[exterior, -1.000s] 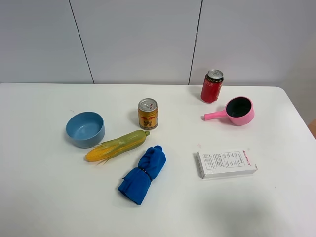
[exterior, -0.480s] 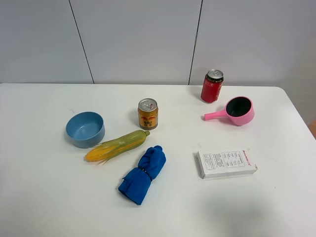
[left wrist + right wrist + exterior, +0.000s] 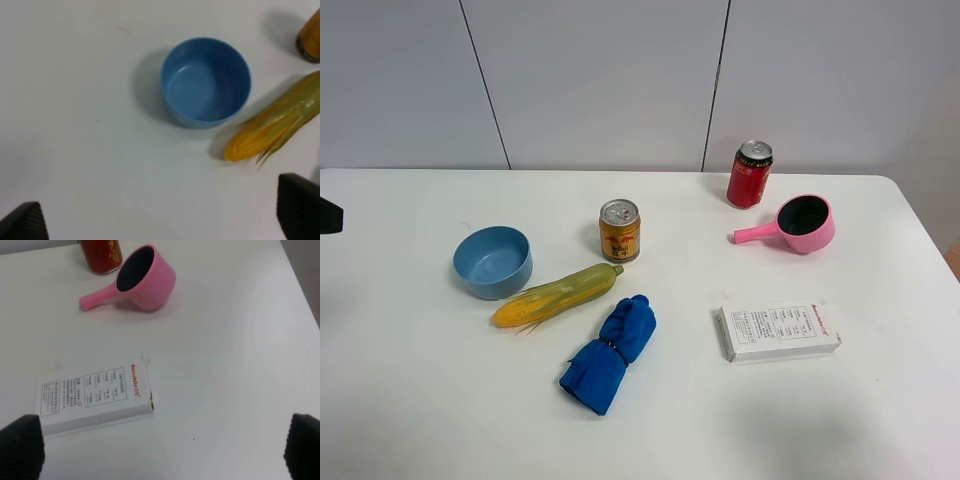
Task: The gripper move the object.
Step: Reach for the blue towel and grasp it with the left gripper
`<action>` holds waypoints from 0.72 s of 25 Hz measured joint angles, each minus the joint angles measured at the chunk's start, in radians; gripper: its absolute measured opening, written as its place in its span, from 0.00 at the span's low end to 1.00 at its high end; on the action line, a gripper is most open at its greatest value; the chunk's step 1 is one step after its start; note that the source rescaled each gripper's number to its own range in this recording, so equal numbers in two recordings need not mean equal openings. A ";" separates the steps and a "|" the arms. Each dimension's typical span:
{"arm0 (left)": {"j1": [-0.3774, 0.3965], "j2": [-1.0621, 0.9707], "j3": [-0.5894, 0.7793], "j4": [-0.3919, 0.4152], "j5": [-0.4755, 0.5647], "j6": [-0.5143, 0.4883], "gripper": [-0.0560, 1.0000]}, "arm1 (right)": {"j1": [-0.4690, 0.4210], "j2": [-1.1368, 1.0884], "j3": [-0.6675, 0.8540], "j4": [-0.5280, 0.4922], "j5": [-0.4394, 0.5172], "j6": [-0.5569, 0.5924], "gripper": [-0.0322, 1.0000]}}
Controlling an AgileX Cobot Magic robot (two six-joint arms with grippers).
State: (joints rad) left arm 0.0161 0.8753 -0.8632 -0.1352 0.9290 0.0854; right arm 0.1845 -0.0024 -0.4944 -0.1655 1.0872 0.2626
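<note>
Left end effector (image 3: 160, 217) spread wide; right end effector (image 3: 161, 446) likewise

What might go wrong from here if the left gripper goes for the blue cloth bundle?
1. The blue bowl and the corn cob lie between the left gripper and the cloth bundle, so a low path may knock them.
2. The cob lies close beside the bundle's far end; the open jaws may push it.
3. The bundle looks soft; gripped away from its cinched middle, it may sag.

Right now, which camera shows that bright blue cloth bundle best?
The exterior high view: the blue cloth bundle lies whole and unobstructed on the table. Neither wrist view shows it at all.
</note>
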 joint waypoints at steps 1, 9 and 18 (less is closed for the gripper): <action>0.000 0.020 0.000 -0.002 -0.008 0.000 0.89 | 0.000 0.000 0.000 0.000 0.000 0.000 1.00; -0.190 0.174 0.000 0.020 -0.024 -0.085 0.89 | 0.000 0.000 0.000 0.000 0.000 0.000 1.00; -0.548 0.445 -0.060 0.032 -0.125 -0.189 0.89 | 0.000 0.000 0.000 0.000 0.000 0.000 1.00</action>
State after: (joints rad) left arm -0.5315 1.3206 -0.9235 -0.1036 0.8044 -0.1036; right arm 0.1845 -0.0024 -0.4944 -0.1655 1.0872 0.2626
